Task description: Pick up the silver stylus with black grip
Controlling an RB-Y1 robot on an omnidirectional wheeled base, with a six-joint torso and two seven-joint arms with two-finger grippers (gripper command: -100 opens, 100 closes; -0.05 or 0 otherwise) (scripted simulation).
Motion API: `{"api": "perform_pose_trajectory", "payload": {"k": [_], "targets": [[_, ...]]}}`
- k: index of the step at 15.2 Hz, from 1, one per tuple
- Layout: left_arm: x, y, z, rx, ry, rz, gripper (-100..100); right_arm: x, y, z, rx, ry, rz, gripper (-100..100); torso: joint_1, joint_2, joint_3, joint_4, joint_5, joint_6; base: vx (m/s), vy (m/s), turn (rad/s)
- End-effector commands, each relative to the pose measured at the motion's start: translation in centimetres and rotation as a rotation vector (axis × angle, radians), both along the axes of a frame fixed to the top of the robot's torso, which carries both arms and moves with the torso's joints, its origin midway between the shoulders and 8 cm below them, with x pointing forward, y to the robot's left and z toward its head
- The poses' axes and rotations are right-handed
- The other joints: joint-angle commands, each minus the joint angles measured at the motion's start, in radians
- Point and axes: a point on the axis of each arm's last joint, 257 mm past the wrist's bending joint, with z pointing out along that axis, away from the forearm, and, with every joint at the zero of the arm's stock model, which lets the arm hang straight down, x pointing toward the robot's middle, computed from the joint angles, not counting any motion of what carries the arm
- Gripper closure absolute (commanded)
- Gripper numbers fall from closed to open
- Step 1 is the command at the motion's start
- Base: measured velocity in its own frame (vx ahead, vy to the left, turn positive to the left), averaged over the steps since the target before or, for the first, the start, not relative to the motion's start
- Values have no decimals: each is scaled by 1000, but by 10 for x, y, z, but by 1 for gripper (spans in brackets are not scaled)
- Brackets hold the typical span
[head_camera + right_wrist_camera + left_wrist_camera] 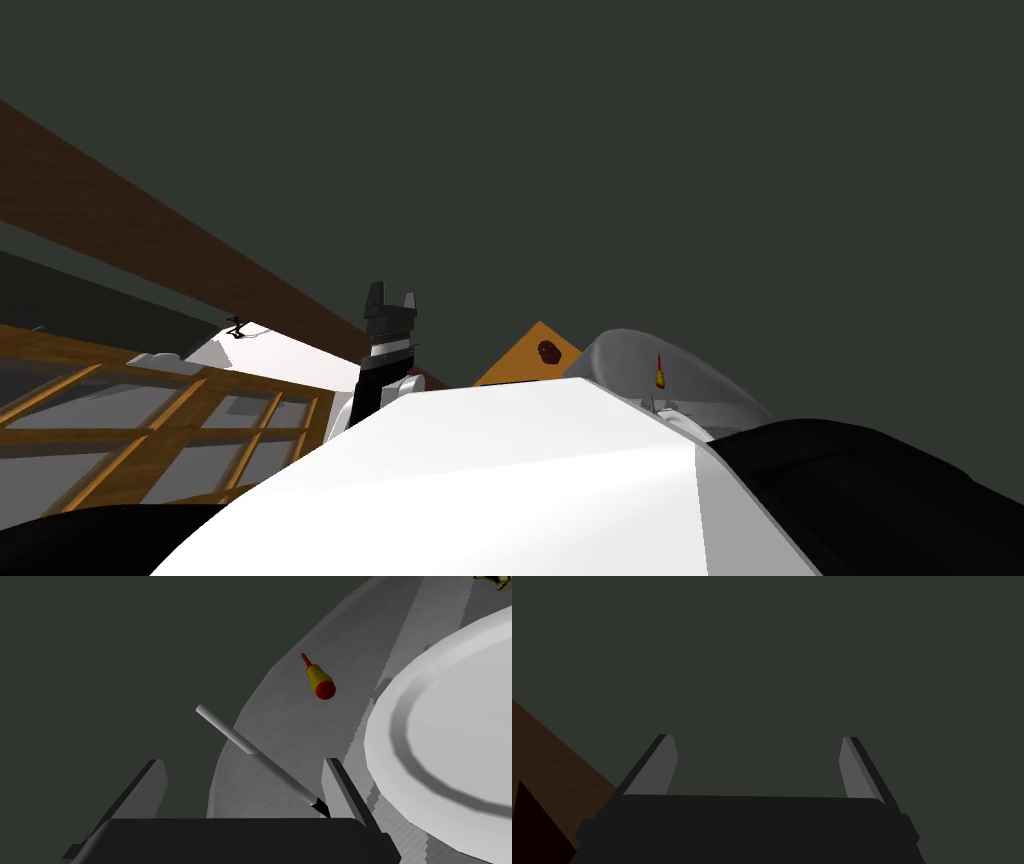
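Spreading wide, the right gripper (244, 761) has both blades apart and nothing pinched. Right between them lies the stylus (255, 753): a pale grey shaft with a black tip, slanting across the gap. The black tip sits just beside one blade, low by the gripper's body; whether the two touch, I cannot tell. The plain end pokes out past the rim of the round grey table (300, 721). Farther along that table a screwdriver (318, 678) with a yellow and red handle lies well apart from the stylus. Beside both spreads a big white round dish (395, 726). Over on the other side, the left gripper (757, 737) also holds its blades apart, empty, facing a flat dark grey-green surface with a brown wooden strip (557, 766) at its edge.
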Motion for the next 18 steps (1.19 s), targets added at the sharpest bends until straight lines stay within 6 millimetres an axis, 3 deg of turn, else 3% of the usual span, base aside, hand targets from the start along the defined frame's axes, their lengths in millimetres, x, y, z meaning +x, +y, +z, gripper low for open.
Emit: {"api": "perform_pose_trajectory", "payload": {"k": [1,4,5,6,7,8,9,11,12,13,14,15,16,17,18], "targets": [[0,0,0,0,0,0,0,-11,-4,-2,25,-21,-25,-100,0,0,0,0,0,0,22,-48,136],[0,0,0,0,0,0,0,-12,-5,-2,28,-24,-28,-100,0,0,0,0,0,0,15,-40,67],[0,0,0,0,0,0,0,-8,15,-5,29,-22,-20,-100,0,0,0,0,0,0,3,-72,-13],[0,0,0,0,0,0,0,-8,15,-5,29,-22,-20,-100,-1,1,0,0,0,0,-3,-102,-6],[0,0,0,0,0,0,0,-4,35,-8,37,-29,-12,-100,-3,1,0,0,-1,0,-16,-137,-12],[0,0,0,0,0,0,0,-4,35,-8,29,-19,-11,-100,-5,2,1,0,-1,0,-23,-156,-5],[0,0,0,0,0,0,0,0,54,-10,39,-31,-5,-100,-6,2,1,0,-1,0,-30,-191,-10],[0,0,0,0,0,0,0,0,54,-10,28,-17,-4,-100,-9,3,2,1,-2,0,-14,-151,5],[0,0,0,0,0,0,0,4,74,-10,33,-23,0,-100,-7,2,1,1,-2,0,-5,-111,-9],[0,0,0,0,0,0,0,4,74,-10,28,-17,0,-100,-6,2,1,0,-2,0,-4,-109,-12],[0,0,0,0,0,0,0,8,93,-10,32,-24,2,-100,-5,2,1,0,-1,0,-21,-125,-15],[0,0,0,0,0,0,0,8,93,-10,27,-17,2,-100,-5,2,1,0,-1,0,-26,-140,-10],[0,0,0,0,0,0,0,11,112,-9,32,-25,2,-100,-6,3,1,1,-1,0,-20,-171,-9],[0,0,0,0,0,0,0,11,112,-9,27,-18,3,-100,-8,3,1,1,-2,0,-8,-173,-2],[0,0,0,0,0,0,0,15,130,-7,31,-27,0,-100,-8,2,1,1,-2,0,-8,-159,-4]]}}
